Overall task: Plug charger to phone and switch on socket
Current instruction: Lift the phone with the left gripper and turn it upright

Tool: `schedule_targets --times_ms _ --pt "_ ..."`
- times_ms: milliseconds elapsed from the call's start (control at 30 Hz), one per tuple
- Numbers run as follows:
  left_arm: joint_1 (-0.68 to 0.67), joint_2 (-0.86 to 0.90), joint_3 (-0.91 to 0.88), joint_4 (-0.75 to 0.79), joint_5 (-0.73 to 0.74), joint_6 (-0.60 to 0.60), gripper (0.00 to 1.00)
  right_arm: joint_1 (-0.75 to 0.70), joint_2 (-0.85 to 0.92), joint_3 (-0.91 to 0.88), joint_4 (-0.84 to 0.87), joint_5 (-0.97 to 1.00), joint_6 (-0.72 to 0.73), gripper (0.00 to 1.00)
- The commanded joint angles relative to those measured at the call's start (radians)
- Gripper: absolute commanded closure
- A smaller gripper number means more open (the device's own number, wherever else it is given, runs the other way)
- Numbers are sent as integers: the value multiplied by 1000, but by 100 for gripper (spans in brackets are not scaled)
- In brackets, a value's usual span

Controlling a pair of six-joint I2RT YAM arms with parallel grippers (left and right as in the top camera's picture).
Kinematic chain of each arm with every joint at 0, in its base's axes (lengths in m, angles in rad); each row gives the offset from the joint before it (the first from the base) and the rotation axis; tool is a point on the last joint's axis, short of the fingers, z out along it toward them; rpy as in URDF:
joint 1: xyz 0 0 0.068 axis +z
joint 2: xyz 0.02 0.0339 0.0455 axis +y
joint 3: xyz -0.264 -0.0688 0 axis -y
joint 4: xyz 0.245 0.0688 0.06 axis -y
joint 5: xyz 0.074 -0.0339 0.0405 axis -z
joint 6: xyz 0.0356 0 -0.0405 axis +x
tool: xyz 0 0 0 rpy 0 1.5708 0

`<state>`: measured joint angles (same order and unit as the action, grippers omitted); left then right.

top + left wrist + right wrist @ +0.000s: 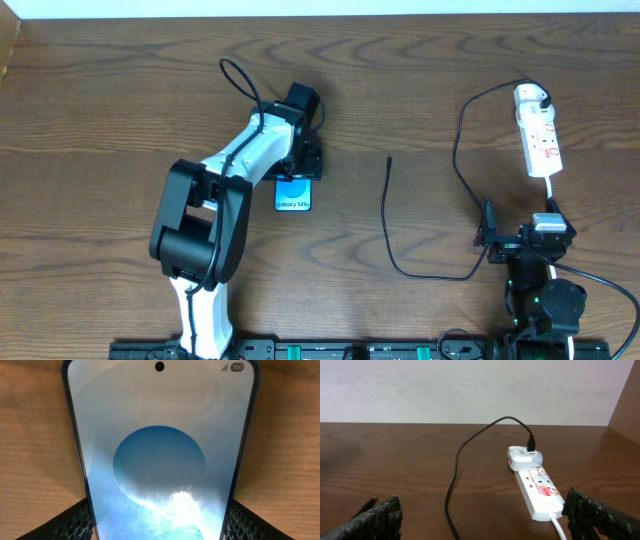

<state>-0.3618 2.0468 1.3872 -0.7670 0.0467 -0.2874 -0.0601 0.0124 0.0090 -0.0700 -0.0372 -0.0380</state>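
Left wrist view: left tool (159, 522) grips the phone (160, 435) by its side edges

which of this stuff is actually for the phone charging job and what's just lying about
For the job:
phone
charger, with its adapter
socket
left gripper, shut on phone
right gripper, open and empty

Not part of it:
socket's white cord
brown panel at the table's edge
No other loose items show.
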Motion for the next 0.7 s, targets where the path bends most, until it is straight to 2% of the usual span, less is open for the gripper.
schedule_targets --times_ms 0,433,667 --pt "3 -66 -6 -10 -14 18 93 -5 -7 -3 -2 1 -12 1" --pt "3 -231 -6 -16 -9 24 93 -6 -7 -3 -2 1 -12 1" --pt "3 -344 -6 -16 108 8 92 -6 -7 -3 -2 1 -12 1"
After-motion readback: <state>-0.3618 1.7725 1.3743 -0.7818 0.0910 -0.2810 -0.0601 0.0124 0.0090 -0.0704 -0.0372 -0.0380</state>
